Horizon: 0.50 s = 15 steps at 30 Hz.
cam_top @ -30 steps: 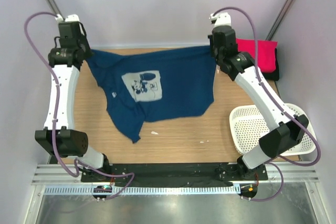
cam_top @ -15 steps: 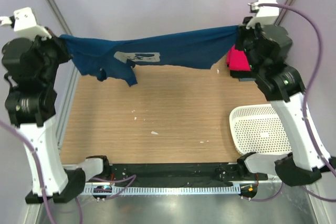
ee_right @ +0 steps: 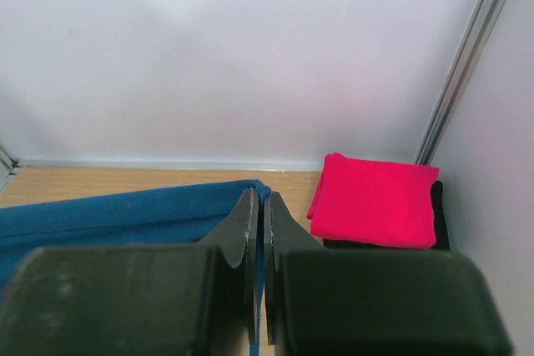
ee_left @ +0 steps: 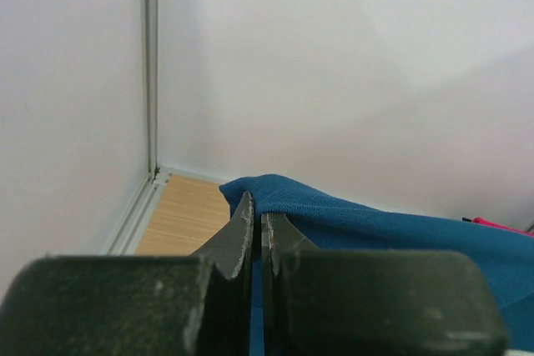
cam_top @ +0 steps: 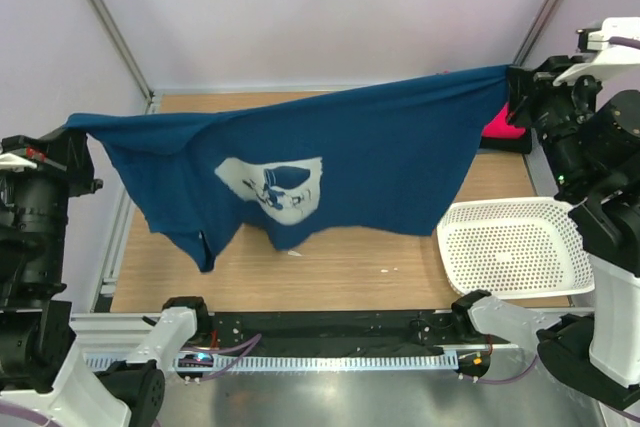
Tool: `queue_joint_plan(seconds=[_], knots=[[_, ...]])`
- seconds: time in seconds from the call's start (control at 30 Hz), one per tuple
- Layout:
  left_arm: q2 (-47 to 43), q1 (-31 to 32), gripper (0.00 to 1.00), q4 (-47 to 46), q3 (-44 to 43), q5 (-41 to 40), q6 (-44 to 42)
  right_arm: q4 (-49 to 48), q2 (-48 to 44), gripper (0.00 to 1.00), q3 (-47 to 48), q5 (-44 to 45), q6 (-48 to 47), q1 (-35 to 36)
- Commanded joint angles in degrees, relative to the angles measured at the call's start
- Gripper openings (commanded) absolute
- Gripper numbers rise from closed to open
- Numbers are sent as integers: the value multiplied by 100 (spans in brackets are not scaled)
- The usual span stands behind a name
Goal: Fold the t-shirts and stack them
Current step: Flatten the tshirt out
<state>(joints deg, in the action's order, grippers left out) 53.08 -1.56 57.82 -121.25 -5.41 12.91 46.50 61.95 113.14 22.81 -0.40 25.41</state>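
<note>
Cloth stretched wide: we hold the navy blue t-shirt (cam_top: 380, 147) with pale square chest print in the air above the wooden desk (cam_top: 350, 272). Its long axis runs left to right, with the left end effector (ee_left: 257, 221) and right end effector (ee_right: 259, 210) each clamped on 1 upper corner.

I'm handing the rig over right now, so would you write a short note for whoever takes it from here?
Left gripper: shut on one top corner of the navy tee.
Right gripper: shut on the other top corner.
The navy tee hangs spread between them above the table, with its print facing the top camera.
The pink tee lies folded on the black tee in the far right corner. The basket sits near right.
Done: the pink and black tees look folded and stacked.
Left: lay the navy tee flat, fold it and put it on the pink tee.
</note>
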Motion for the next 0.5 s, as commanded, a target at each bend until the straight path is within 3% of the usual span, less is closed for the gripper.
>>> queue_joint_plan(seconds=[0.0,0.1,0.23,0.47], knots=[[106,-19,0,19,4,-425,80,596,334,1,638,426,-56,-36],[439,-11,0,133,285,-443,159,492,484,1,185,943,-231,-27],[712,-19,0,-288,1617,-601,203,-25,642,1,-844,1541,-329,-27],[1564,-11,0,-1596,3236,-733,291,-1545,1186,1,-3042,1140,-4,-237]])
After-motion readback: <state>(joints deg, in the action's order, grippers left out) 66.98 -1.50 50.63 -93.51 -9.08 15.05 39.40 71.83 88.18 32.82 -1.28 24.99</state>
